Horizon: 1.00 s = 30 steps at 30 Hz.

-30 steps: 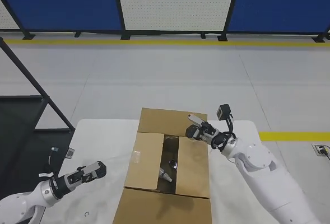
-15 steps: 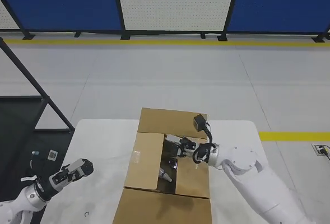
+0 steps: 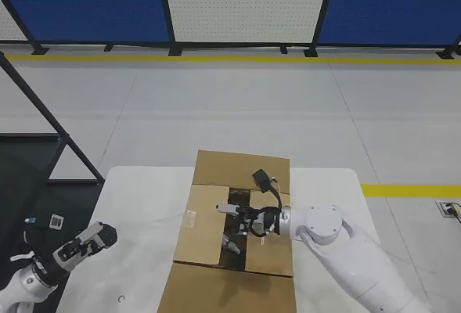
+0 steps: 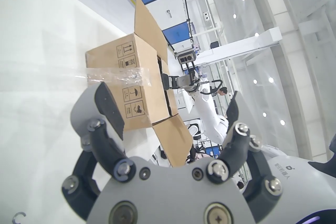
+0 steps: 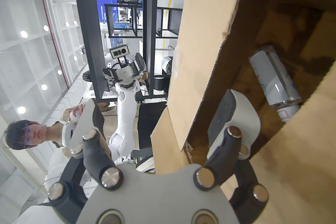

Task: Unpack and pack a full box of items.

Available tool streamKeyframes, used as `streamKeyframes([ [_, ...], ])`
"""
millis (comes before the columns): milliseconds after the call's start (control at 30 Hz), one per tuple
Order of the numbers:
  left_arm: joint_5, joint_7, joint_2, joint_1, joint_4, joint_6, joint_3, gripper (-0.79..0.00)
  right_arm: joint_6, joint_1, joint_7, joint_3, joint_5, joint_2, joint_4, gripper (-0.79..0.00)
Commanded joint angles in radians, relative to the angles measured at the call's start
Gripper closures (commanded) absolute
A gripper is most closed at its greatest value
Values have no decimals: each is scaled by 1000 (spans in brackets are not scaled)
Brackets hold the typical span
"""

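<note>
Blue partition panels (image 3: pixel 89 19) back a yellow floor line (image 3: pixel 214 59), well behind the white table (image 3: pixel 136 203).

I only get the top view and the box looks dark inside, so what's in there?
Observer: A grey bottle lies inside the box.
Operator: Is my right end effector holding it?
Observer: No. The right end effector is open, its fingers straddling a flap edge.
Operator: And the left one?
Observer: The left end effector is open and empty.
</note>
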Motion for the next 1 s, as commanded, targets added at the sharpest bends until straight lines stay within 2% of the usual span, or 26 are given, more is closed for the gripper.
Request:
streamKeyframes([
  [0,2,9,0,3,-12,6,0,-785,10,8,12,-9,-1,-6,6,-785],
  [133,4,20,-1,9,-15,11,-7,-785,-5,32,30,-29,12,-24,33,-785],
  [600,-1,45,-4,18,2,6,-15,-785,-155,83,15,-44,85,-83,45,-785],
  [967,-23,61,-7,49,3,-12,-41,-785,-255,150,-31,-122,164,-172,122,-785],
])
